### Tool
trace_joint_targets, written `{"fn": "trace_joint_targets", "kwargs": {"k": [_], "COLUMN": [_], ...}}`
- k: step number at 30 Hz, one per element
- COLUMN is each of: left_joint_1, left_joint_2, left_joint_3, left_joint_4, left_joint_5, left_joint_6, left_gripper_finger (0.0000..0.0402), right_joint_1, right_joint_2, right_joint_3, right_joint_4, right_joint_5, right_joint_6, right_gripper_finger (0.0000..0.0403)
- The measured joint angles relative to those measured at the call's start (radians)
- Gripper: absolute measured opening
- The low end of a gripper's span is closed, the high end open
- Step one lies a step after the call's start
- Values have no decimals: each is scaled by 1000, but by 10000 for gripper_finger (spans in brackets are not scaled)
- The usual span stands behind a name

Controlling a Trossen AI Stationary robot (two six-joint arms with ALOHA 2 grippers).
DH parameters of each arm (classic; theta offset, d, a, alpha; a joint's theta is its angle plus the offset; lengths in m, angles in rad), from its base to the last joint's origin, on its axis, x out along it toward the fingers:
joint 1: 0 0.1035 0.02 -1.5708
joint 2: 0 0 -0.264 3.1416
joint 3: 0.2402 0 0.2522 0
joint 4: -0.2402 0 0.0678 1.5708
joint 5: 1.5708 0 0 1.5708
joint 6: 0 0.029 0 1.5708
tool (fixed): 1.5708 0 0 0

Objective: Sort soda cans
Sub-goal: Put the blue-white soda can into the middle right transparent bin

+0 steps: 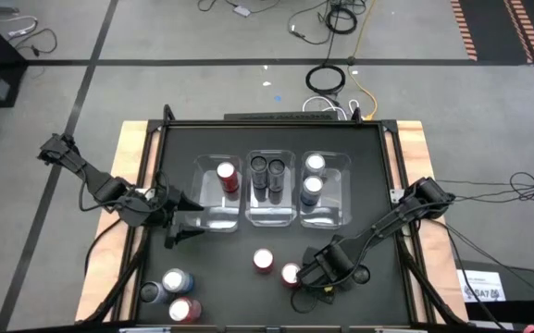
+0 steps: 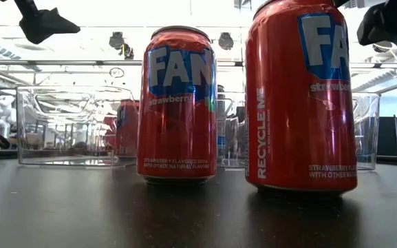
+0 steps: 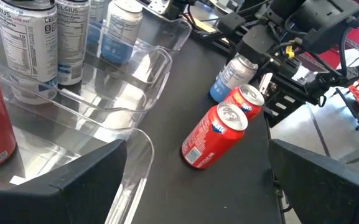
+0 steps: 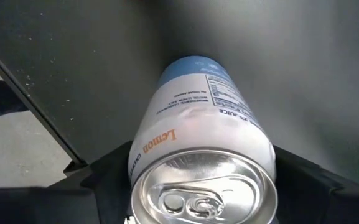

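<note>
Between the right gripper's (image 4: 198, 186) fingers stands a silver-blue can (image 4: 201, 149), grasped near the table's right front. Left gripper (image 1: 176, 227) hangs released beside the left bin (image 1: 202, 217). Lifting could knock the red can (image 1: 291, 274) just beside.

One camera hangs overhead and looks straight down, taking in the whole dark surface (image 1: 276, 148), both arms and the floor around. Another sits at surface height, facing level across into the room, so close that two red cans (image 2: 177, 103) fill its picture. These are the pair standing in the open near the front edge in the overhead view, before the clear bins (image 1: 271, 217). The left wrist camera looks across the bins toward the same cans and the other arm. The right wrist camera peers down at close range onto a pale blue can (image 4: 201, 155).
</note>
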Motion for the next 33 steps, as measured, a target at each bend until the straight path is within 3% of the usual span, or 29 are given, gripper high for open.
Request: {"fn": "trace_joint_targets", "kwargs": {"k": [11,24,29,33], "left_joint_1": [0,0,0,0], "left_joint_2": [0,0,0,0], "left_joint_3": [0,0,0,0], "left_joint_4": [-1,-1,0,1], "left_joint_5": [3,35,24,25], "left_joint_6": [14,19,17,18], "left_gripper_finger": [399,399,399,399], "right_joint_1": [-14,-84,-170,-313], "right_joint_2": [-33,-338,-468,-520], "right_joint_3": [-2,-1,0,0], "right_joint_4": [-3,-110,-266,-313], "right_joint_5": [-10,170,315,340], "right_joint_6": [66,260,261,146], "right_gripper_finger": [283,283,283,283]}}
